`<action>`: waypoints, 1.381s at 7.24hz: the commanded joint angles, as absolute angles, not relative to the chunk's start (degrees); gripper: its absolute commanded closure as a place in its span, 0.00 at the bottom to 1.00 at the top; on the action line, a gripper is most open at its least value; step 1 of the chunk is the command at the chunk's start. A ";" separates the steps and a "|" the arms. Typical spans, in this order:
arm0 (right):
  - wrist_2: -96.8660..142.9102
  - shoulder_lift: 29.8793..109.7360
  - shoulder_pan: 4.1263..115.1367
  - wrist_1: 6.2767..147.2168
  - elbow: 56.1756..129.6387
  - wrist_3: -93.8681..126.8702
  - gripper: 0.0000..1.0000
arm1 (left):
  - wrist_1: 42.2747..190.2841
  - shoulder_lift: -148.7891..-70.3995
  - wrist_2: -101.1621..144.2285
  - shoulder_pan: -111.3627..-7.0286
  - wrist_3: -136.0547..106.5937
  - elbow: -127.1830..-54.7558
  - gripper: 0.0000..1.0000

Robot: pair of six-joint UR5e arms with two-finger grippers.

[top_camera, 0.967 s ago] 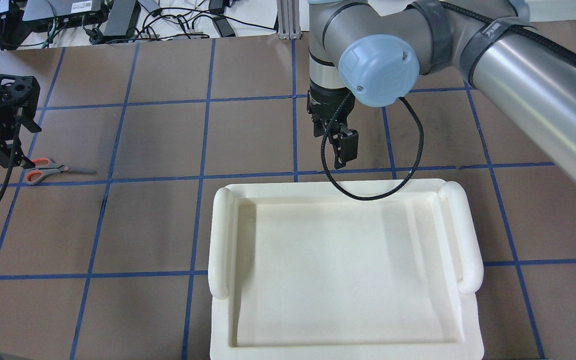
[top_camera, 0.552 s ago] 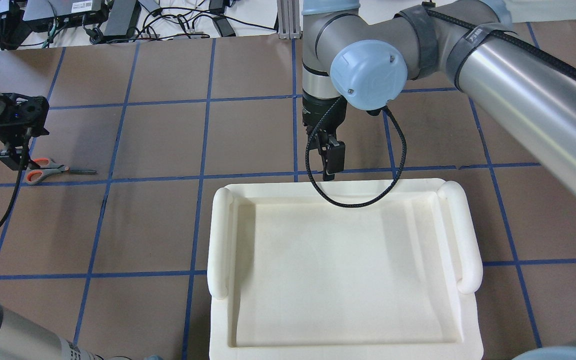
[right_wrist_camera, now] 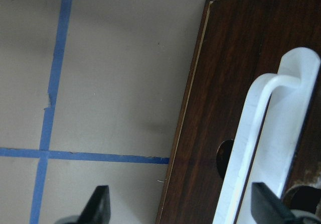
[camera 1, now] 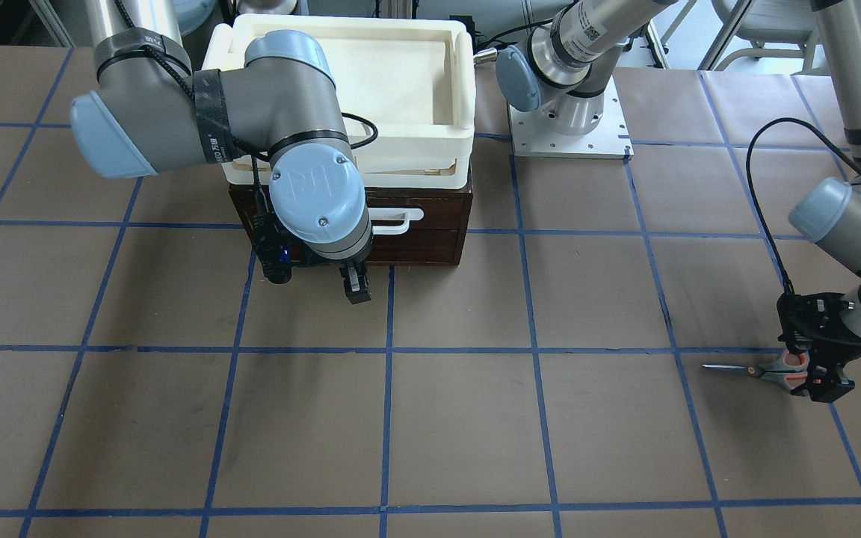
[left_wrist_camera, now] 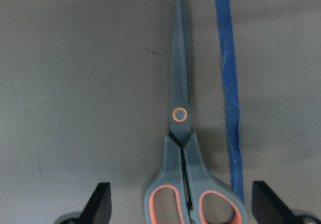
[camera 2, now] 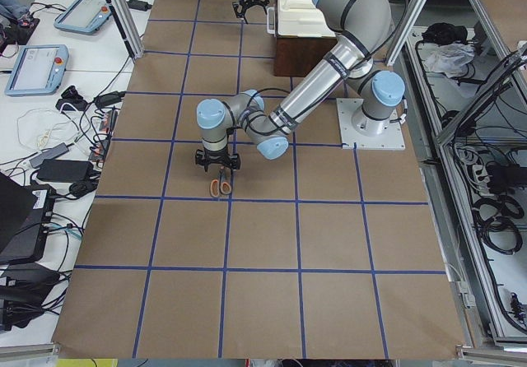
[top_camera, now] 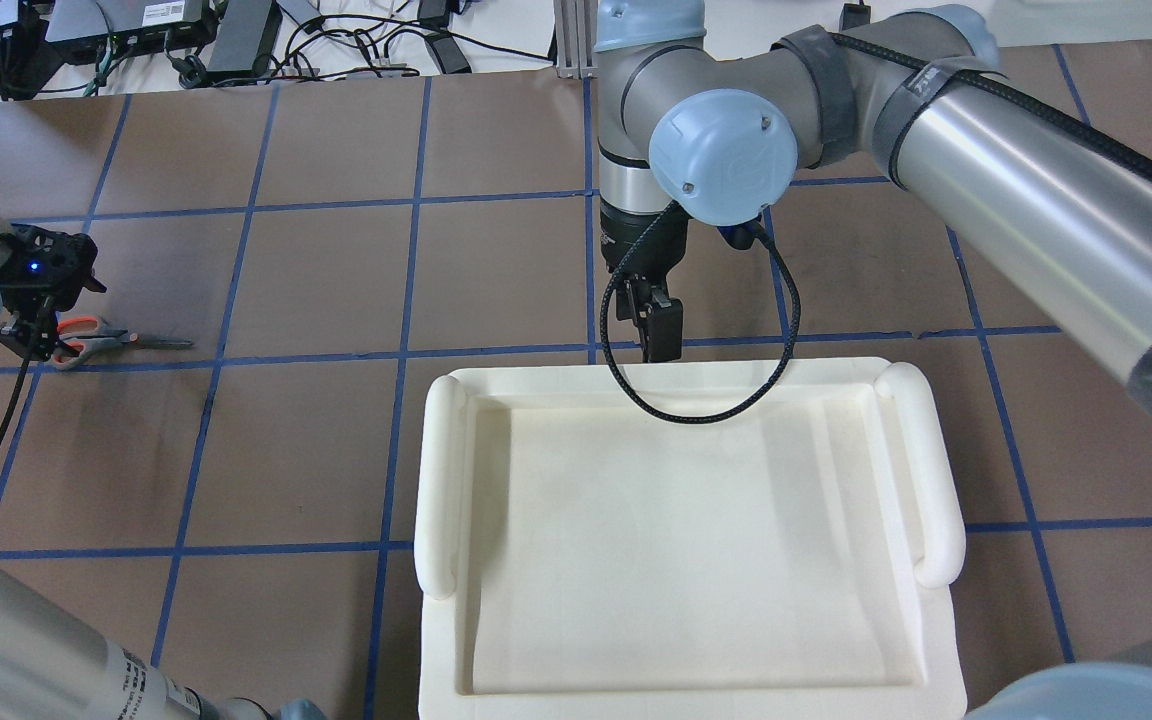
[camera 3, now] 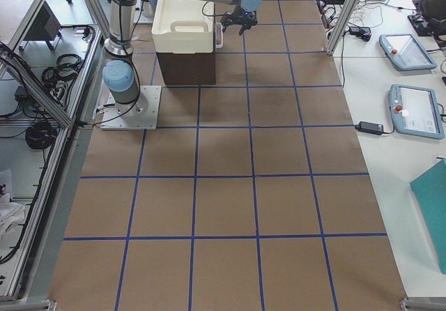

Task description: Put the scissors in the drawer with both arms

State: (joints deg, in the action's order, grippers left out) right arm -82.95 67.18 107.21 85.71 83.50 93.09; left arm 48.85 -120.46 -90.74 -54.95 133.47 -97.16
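Straddling scissors [left_wrist_camera: 179,118] on desk [left_wrist_camera: 75,83]: left end effector [left_wrist_camera: 183,206], spread wide. Right end effector [right_wrist_camera: 181,206], also wide, facing drawer [right_wrist_camera: 225,83].

The table [top_camera: 316,280] is seen from high over one long edge, and again from over the other long edge, looking steeply down. Two high side views are taken from the table's two short ends. The scissors [left_wrist_camera: 181,133] are shown very close by the left wrist camera, and the drawer [right_wrist_camera: 220,83] by the right one. Both are also seen in the front view.
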 commanded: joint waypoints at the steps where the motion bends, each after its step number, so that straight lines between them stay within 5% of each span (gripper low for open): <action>1: -82.62 66.97 107.31 84.64 83.58 93.86 0.00 | 47.20 -122.86 -88.95 -54.76 134.74 -97.29 0.02; 7: -81.74 65.83 107.49 84.55 84.90 94.13 0.00 | 46.93 -122.87 -89.12 -54.41 130.60 -98.88 0.07; 10: -81.74 65.57 107.49 84.29 84.90 94.13 0.00 | 46.85 -122.26 -89.21 -54.32 130.69 -98.88 0.48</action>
